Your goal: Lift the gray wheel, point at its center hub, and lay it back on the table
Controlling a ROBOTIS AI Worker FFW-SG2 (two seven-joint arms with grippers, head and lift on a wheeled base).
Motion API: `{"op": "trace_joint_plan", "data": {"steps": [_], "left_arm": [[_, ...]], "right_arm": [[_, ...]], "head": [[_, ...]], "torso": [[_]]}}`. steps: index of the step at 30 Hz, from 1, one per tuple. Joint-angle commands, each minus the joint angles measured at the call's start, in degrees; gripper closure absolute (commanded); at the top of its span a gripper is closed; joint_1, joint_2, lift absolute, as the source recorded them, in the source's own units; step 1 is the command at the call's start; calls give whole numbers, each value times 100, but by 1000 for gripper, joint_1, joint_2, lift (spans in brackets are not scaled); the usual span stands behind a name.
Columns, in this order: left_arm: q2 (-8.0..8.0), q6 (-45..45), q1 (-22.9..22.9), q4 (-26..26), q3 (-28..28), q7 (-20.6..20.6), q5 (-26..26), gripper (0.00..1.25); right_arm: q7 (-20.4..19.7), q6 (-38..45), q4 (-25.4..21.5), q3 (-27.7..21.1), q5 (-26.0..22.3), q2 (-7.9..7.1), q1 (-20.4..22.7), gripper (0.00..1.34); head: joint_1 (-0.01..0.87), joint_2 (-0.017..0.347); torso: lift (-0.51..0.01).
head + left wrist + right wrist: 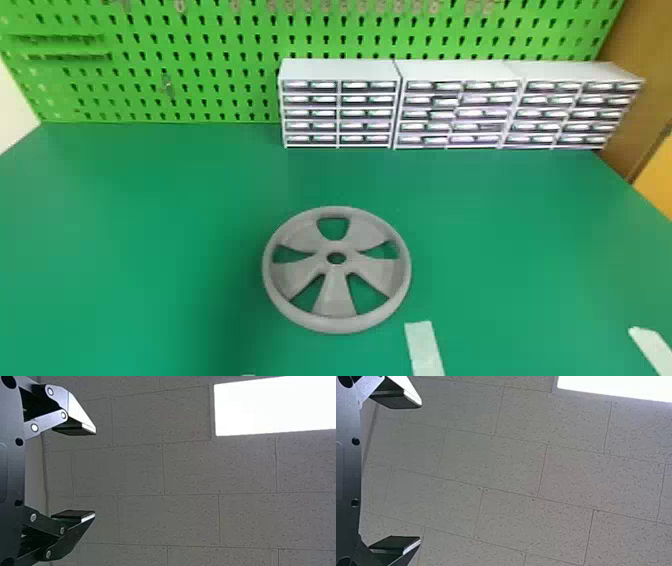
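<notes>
Progress on the task looks either nil or complete: the gray wheel [335, 300] lies flat on the green counter [150, 210], in front of the leftmost drawer cabinet [339, 70] and well apart from it, and a single look cannot settle which. If this is the start, the lift, the pointing at the center hub [336, 247] and the laying back are all left; if it is the end, nothing remains but to leave the wheel alone. Both arms seem parked, wrists turned so the fingers aim up at the ceiling [190, 471]. The left end effector [95, 472] stands partly open with nothing between its pads; the right end effector [420, 472] is widely spread and holds nothing.
</notes>
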Motion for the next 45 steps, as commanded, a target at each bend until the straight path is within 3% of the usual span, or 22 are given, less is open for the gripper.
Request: {"op": "trace_joint_plan", "data": {"steps": [1, 20, 34, 45], "left_arm": [[20, 0, 43, -9, 8, 1, 0, 506], [337, 0, 1308, 9, 298, 53, 158, 506], [354, -27, 2380, 440, 500, 53, 422, 506], [302, 290, 3277, 642, 676, 185, 676, 506]], "right_arm": [[0, 2, -9, -8, -18, -15, 49, 99], [-9, 107, 97, -158, -378, -296, 1121, 99], [-9, 186, 220, -413, -642, -489, 2246, 101], [-9, 309, 519, -395, -756, -516, 3178, 101]], "head": [[692, 48], [692, 48], [692, 48], [692, 48]], "torso": [[-96], [-96], [-96], [-96]]}}
